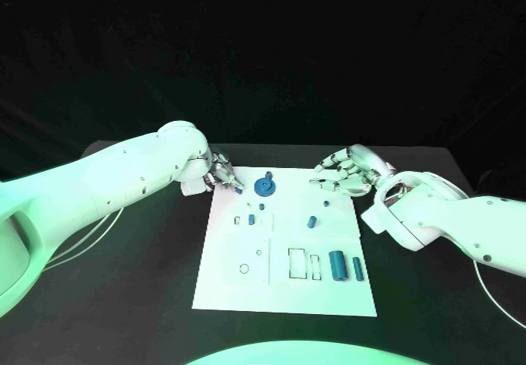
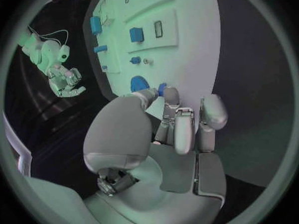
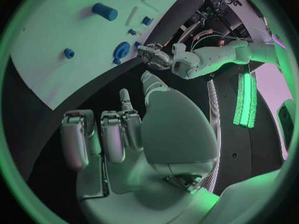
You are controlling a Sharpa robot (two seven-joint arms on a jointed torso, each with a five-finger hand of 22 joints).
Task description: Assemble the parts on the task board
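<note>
While pinched, small blue part (image 2: 161, 88) between left fingers (image 2: 170, 95)

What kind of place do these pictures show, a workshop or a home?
Most likely a robot test bench in a lab, not a home: a black table carries a white task board with small blue parts, against a dark backdrop.

Head camera steeply above task board (image 1: 287, 251); wrist cameras close behind hands, sharing it.
</note>
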